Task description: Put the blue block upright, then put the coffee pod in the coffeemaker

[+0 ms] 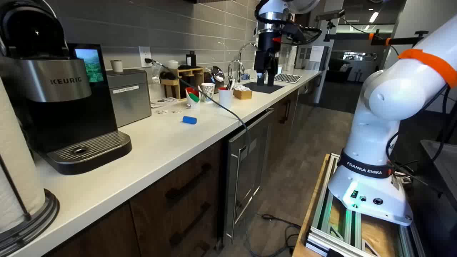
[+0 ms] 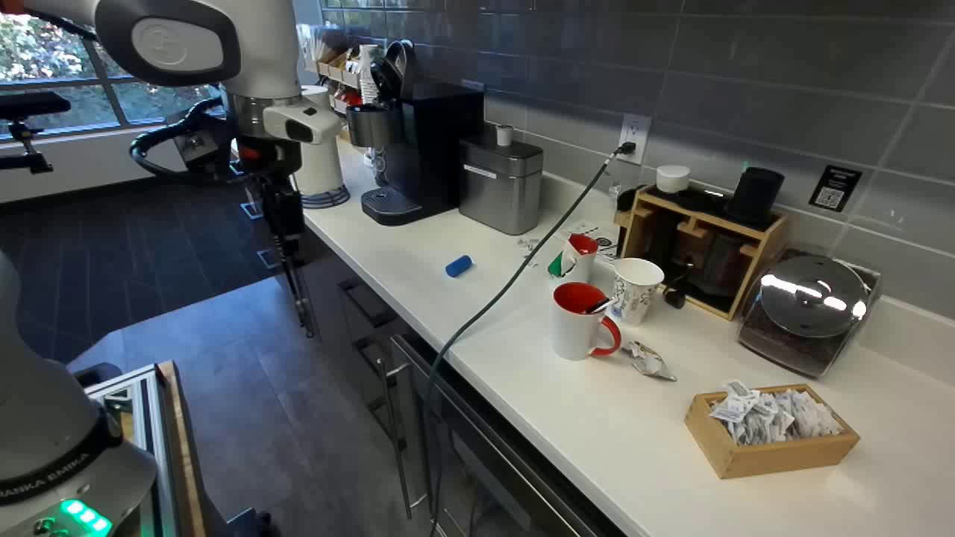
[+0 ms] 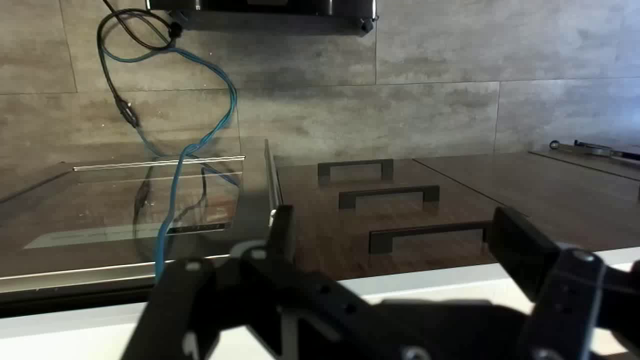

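The blue block (image 1: 189, 120) lies on its side on the white counter; it also shows in an exterior view (image 2: 458, 266). The coffeemaker (image 1: 59, 80) is a large black machine with a silver band, and its top looks raised open; it also shows in an exterior view (image 2: 440, 149). A small white cup that looks like the coffee pod (image 1: 116, 65) stands on the grey metal box, also in an exterior view (image 2: 504, 134). My gripper (image 2: 302, 317) points down near the counter's front edge, apart from the block. In the wrist view the gripper (image 3: 392, 225) is open and empty.
The grey metal box (image 2: 501, 186) stands beside the coffeemaker. A cable (image 2: 507, 287) crosses the counter near the block. Mugs (image 2: 576, 328), a paper cup (image 2: 634, 291), a wooden shelf (image 2: 701, 239) and a packet box (image 2: 776, 447) stand beyond it. A paper towel roll (image 1: 16, 167) stands before the coffeemaker.
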Robot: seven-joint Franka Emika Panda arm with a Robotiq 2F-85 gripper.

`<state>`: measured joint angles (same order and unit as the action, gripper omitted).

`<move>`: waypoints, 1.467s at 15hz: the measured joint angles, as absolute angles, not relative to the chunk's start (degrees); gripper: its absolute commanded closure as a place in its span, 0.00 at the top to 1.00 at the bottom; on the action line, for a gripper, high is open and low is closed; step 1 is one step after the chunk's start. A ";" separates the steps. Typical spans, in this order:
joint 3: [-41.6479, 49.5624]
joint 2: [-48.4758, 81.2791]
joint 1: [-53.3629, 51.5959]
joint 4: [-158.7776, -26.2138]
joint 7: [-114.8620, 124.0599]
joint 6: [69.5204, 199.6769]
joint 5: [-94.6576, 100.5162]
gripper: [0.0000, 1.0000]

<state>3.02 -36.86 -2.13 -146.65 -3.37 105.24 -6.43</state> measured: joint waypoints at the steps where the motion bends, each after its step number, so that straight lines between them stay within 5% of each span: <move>1: 3.02 -36.86 -2.12 -146.65 -3.37 105.24 -6.43 1.00; 22: 2.72 -28.59 2.03 -137.93 -3.36 107.83 3.42 1.00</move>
<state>2.72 -28.59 2.03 -137.93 -3.36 107.83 3.42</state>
